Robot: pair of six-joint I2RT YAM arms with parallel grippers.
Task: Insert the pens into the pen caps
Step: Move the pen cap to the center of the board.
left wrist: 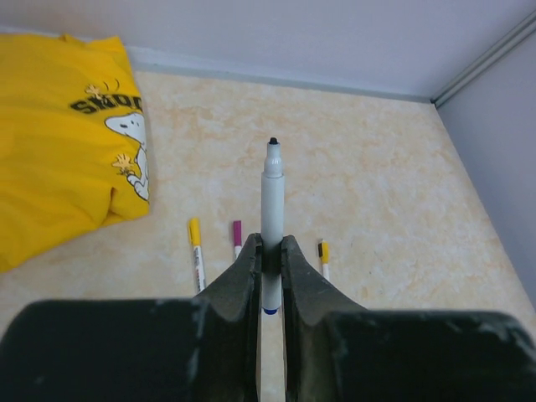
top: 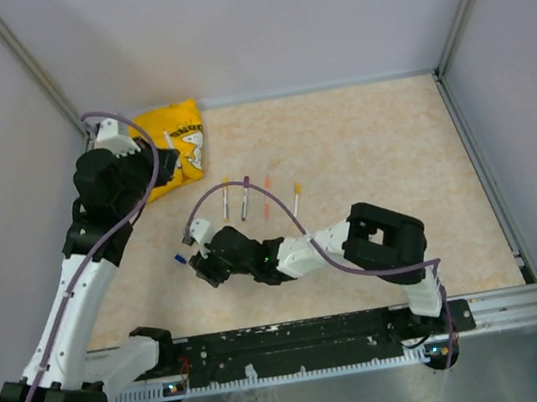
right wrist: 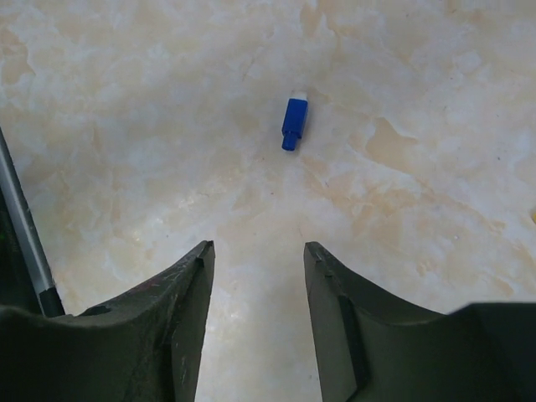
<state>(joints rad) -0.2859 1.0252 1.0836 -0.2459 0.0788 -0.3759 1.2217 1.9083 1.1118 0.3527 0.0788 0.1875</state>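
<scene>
The right gripper point(right wrist: 255, 251) hangs low over the table point(right wrist: 435, 218), jaws apart and empty. The blue cap point(right wrist: 294, 124) lies on the table ahead of it, a little right of the line between the fingers. The cap's long axis runs nearly along the gripper's reach, white end farthest, so the jaws would likely close across its width. The left gripper point(left wrist: 270, 251), up near the yellow cloth point(left wrist: 50, 142), is clamped on a grey pen point(left wrist: 273, 193) with the tip pointing outward. The right arm is much nearer the cap and probably takes it.
</scene>
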